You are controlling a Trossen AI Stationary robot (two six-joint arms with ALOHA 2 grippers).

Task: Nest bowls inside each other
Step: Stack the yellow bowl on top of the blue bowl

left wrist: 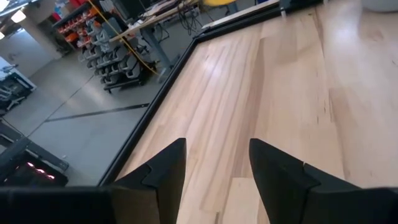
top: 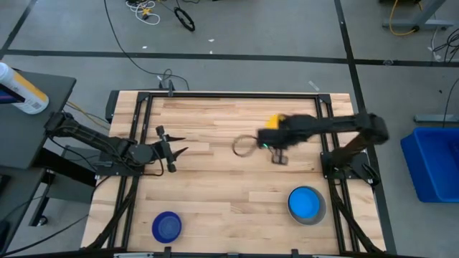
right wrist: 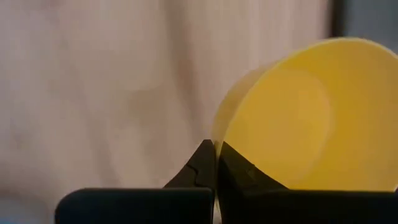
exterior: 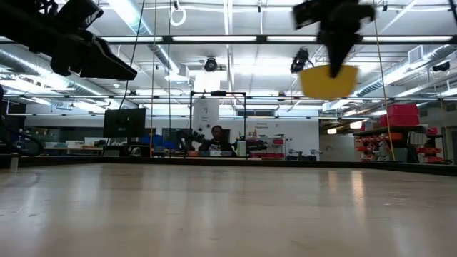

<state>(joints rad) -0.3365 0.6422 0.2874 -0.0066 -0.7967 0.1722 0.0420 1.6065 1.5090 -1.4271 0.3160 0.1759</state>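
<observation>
My right gripper is shut on a yellow bowl and holds it high over the table's middle right; in the low view the bowl hangs under the gripper. A light blue bowl sits inside a grey bowl near the front right. Alone at the front left, a dark blue bowl rests on its base. My left gripper is open at the table's left, above bare wood. My right gripper pinches the yellow bowl's wall at the rim, one finger inside the bowl and the other outside. The fingers come from above, pointing steeply down. The bowl hangs below them, lifted clear of the table, its mouth roughly upward.
The wooden table is ringed by a black frame. A dark side table with a white bottle stands off the far left, and a blue bin off the right. In the low view a person sits far behind the table.
</observation>
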